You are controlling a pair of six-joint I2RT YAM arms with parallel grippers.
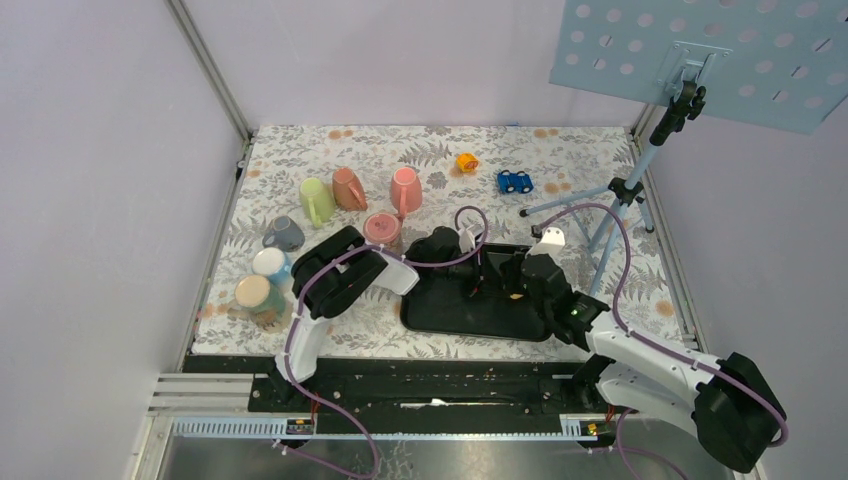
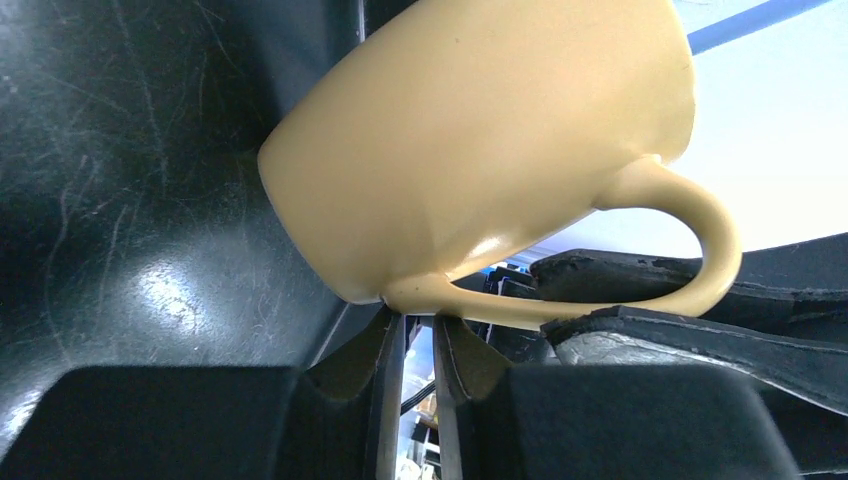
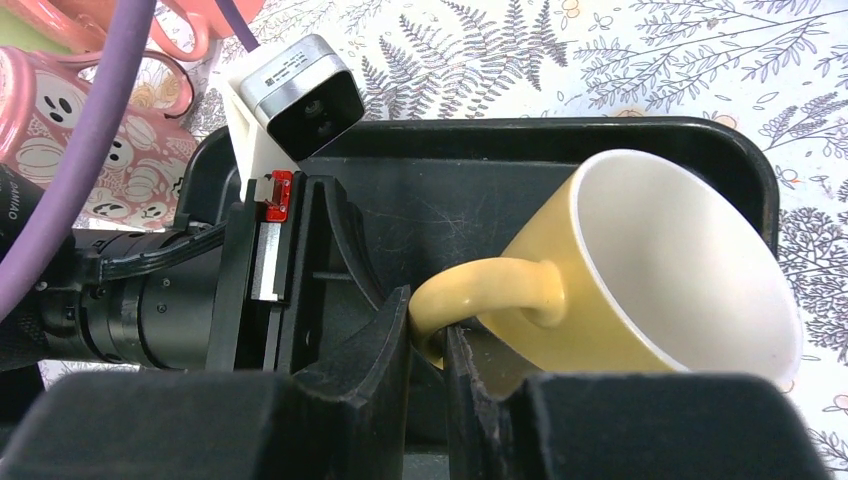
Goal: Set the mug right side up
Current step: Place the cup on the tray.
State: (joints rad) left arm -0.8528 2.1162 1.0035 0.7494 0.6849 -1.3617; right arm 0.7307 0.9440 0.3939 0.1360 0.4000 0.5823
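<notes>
- Yellow mug [image 3: 660, 280]: in the black tray [image 3: 450, 200], tipped on its side. In the right wrist view its mouth opens toward the right of the frame and its handle points left. Can't tell if the body rests on the tray floor or hangs just off it.
- Handling: looks like glazed ceramic, so rigid with no give. The glossy surface is likely slick against the pads. It would chip if knocked on the tray wall or dropped.
- Weight: moderate, and it sits well off the handle. I'd expect the mug to pivot in a handle-only pinch.
- Where to hold: the handle loop is the obvious grab point. A pinch across the rim wall, one finger inside and one outside, should resist rotation better while the mug is being stood up.
- Right gripper [image 3: 428, 310]: jaws narrow, clamped across the handle loop near its far bend.
- Left gripper [image 2: 420, 325]: jaws down to a thin slit, tips right at the handle's lower root under the mug body. Can't tell if it pinches the handle or only touches it.
- Other mugs [image 1: 350, 190]: upper left of the top view, on the leaf-print cloth, the nearest pink one right beside the tray.
</notes>
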